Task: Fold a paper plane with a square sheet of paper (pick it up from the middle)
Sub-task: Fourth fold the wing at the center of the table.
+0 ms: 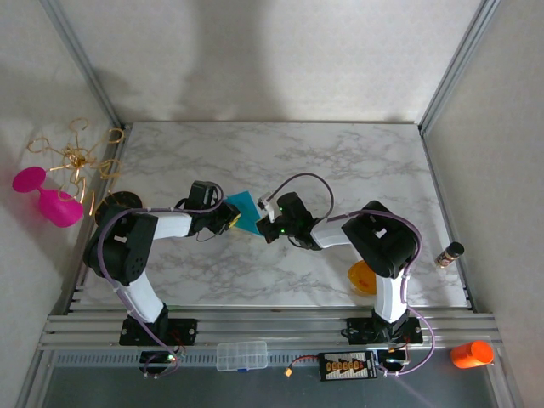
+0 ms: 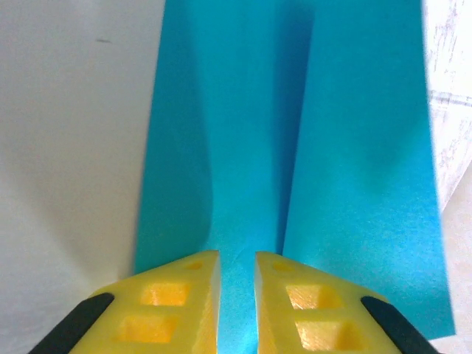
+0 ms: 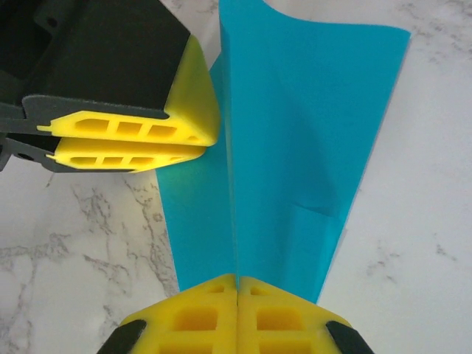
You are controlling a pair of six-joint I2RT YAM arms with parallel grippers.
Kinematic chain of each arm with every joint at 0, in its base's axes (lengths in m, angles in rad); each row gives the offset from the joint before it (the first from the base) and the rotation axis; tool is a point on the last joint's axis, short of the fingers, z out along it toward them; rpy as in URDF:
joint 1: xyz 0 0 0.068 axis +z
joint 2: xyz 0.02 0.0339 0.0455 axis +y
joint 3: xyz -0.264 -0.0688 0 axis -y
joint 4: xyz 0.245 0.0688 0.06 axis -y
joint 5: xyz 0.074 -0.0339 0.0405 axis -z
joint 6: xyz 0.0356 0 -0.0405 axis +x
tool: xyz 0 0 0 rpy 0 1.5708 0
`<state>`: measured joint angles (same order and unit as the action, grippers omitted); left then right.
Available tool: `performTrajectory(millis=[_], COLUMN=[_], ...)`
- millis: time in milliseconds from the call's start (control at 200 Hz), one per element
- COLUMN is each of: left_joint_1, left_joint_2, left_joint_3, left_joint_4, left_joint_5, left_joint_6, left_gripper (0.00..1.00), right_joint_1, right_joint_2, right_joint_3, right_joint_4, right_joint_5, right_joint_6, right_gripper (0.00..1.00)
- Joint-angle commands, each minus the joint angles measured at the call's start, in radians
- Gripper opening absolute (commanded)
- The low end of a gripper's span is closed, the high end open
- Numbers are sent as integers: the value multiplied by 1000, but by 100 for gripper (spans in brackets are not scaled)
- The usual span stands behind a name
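At the middle of the marble surface (image 1: 340,161): the square sheet of paper (image 1: 243,211), teal, partly folded, not lying flat. Flanked in the top view by the left arm (image 1: 166,225) reaching in from 9 o'clock and the right arm (image 1: 340,229) from 3 o'clock. Long axis there roughly 11 o'clock to 5 o'clock.

Right jaws pressed fully together, pinching a raised fold at the sheet's narrow near end. Seen from the right wrist, that ridge running straight from 6 o'clock up to 12 o'clock, a flap falling away on each side. Wider flap on the 3 o'clock side, fanning out to a far corner near 1 o'clock, with a small tucked crease by its 4 o'clock edge. Pointed end toward the right jaws, broad end away from them.

Left arm's yellow fingers (image 3: 147,129) coming in from 9 o'clock in that same view, tips touching the 9 o'clock flap just beside the ridge.

From the left wrist, sheet stretching from 6 o'clock to 12 o'clock, a shaded crease along its length. Left jaws narrow, a slim gap between them with teal showing in it. Cannot tell whether pinching the paper or only resting against it.

Small orange bowl (image 1: 361,277) at 5 o'clock of the sheet, beneath the right arm, well apart.
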<state>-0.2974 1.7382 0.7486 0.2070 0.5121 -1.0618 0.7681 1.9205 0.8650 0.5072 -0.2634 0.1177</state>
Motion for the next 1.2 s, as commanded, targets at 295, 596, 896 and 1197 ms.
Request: performTrajectory(millis=[295,596,896,1197], left_joint_1=[-16,-17,-17,-18], left_joint_2=[44,57,63,58], left_joint_3=[18,14,8,9], left_joint_4=[-3,-22,-22,-27], left_joint_5=[5,-9,-11,-11], left_joint_6=[14,17,7,14], left_gripper=[19,22,22,22], right_joint_1=[-19,-19,-18,-18], right_joint_2=[32,3,-14,7], right_joint_3=[40,35,28,46], right_joint_4=[-31,-69,-108,-94], right_joint_5=[-56,-22,-15,-53], right_joint_6=[39,-1,-30,-20], right_gripper=[5,19,21,11])
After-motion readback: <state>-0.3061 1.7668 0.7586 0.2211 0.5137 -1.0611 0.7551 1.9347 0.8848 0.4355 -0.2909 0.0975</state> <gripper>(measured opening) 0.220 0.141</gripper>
